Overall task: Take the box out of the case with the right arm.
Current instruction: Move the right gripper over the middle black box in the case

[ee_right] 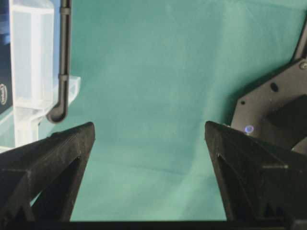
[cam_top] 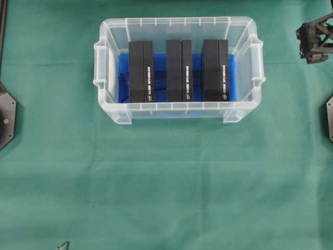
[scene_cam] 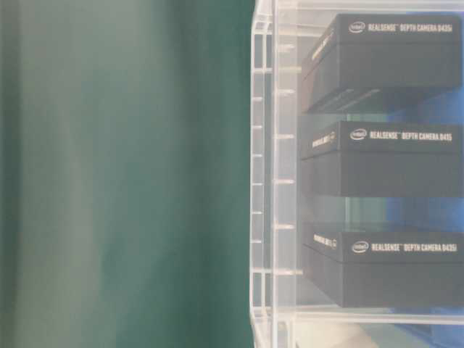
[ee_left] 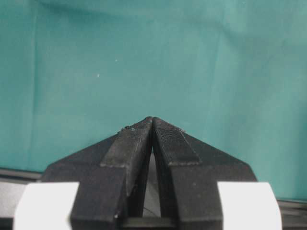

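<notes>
Three black boxes stand side by side inside the case (cam_top: 178, 112), a clear plastic tub with rim handles and a blue lining, which sits on the green tabletop (cam_top: 156, 187) toward the far middle of the overhead view. Going left to right there: a dark arm base (cam_top: 6, 117) shows at the left edge, then the case with the left box (cam_top: 141, 72), the middle box (cam_top: 179, 70) and the right box (cam_top: 215, 70), each apart from its neighbour with blue lining showing between, and last the right gripper (cam_top: 315, 39) at the upper right, well apart from the case and over bare cloth. From table level the white lettering on the boxes reads as depth camera packaging. The left gripper (ee_left: 152, 120) shows in its wrist view with its two pointed tips pressed together over the cloth, holding nothing. The right wrist view shows its fingers (ee_right: 53, 153) spread wide with only green cloth between them, the case's corner at the left edge
</notes>
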{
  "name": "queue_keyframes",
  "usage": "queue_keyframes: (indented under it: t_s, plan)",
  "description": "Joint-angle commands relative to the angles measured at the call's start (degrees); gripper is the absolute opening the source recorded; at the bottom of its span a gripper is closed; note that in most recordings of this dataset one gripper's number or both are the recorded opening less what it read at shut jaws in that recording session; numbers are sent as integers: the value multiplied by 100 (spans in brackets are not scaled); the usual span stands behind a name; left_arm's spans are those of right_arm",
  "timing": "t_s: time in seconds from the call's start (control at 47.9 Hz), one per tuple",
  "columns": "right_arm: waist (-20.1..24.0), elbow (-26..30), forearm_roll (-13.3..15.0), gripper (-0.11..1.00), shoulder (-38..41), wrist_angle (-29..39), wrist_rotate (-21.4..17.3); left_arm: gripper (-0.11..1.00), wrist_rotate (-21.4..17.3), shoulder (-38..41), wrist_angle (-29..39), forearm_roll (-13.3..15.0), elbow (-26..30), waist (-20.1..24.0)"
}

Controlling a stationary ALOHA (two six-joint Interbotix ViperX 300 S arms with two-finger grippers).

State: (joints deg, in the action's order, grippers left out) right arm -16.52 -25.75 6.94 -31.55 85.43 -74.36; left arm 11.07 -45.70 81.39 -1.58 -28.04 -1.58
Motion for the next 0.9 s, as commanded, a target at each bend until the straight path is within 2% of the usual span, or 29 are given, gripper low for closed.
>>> queue_keyframes:
  t_s: [0.0,0.146,0.25,0.376,0.563,0.876]
  plan:
    - [-18,70,18,91,0,26,-26,2,-18,26,-18,-18,123,-9]
    - [-18,158,-18,91,220,-62,-35,2,-35,26,0,-44,114,-9]
    - [-9,360,-141,91,536,-211,-123,2,-26,44,9,-44,123,-18]
    - [70,694,-149,91,993,-404,-229,2,-26,88,9,-44,123,-9]
    - [308,1468,-132,91,1828,-536,-439,2,-26,132,9,-44,141,-9]
    - [606,3023,-123,91,3252,-536,-527,2,-35,123,0,-44,141,-9]
